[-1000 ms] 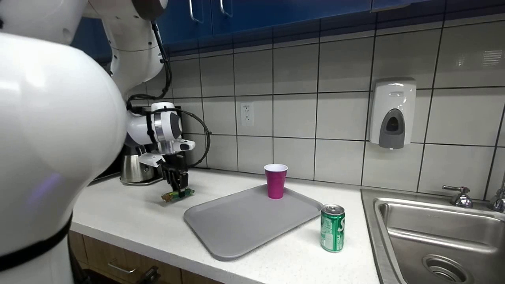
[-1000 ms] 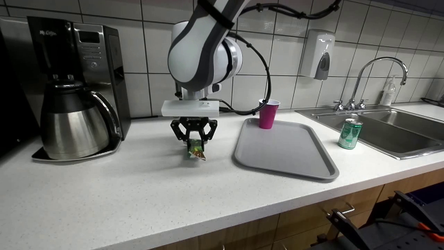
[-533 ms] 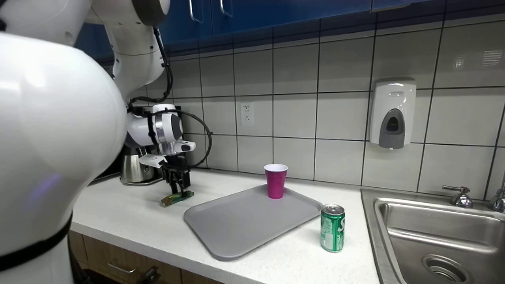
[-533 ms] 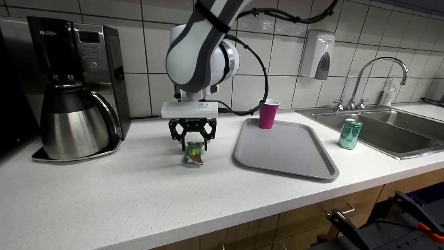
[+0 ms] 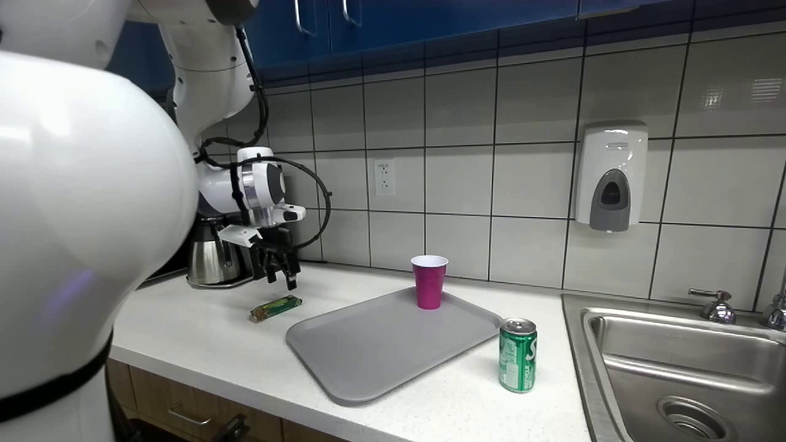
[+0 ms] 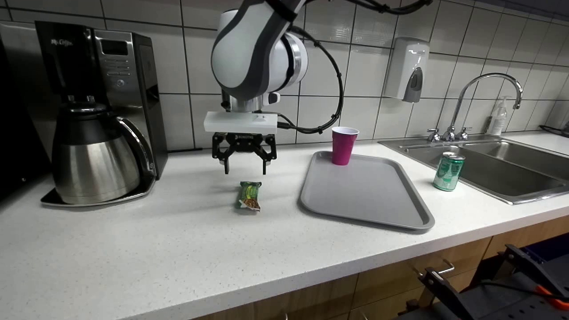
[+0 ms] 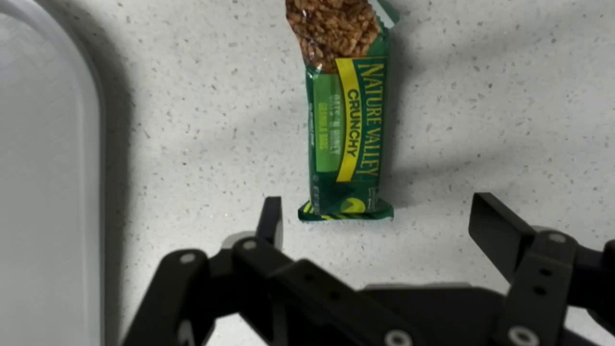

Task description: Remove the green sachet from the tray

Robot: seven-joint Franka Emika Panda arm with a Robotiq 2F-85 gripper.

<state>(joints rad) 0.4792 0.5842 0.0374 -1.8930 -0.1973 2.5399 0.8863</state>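
Note:
The green sachet [image 6: 250, 194] lies flat on the white counter, apart from the tray, in both exterior views. Its orange-brown end points toward the counter's front edge. Above it and slightly behind hangs my gripper [image 6: 246, 171], its fingers spread wide with nothing between them. In the wrist view the sachet [image 7: 348, 134] shows whole lettering and sits just beyond the two parted fingertips, touching neither. The grey tray [image 6: 369, 191] rests on the counter beside the sachet, and its rounded corner [image 7: 93, 96] shows at the left of the wrist view.
A magenta cup [image 6: 343, 149] stands upright on the tray's back part. Past the tray are a green soda can [image 6: 448, 172] and the steel sink [image 5: 577, 362]. A coffee maker with a steel carafe [image 6: 98, 164] stands on the opposite side of the gripper.
One second ago my gripper was shut on the sachet low over the counter. The jaws have opened, the sachet has come to lie on the counter, and the gripper has risen off it.

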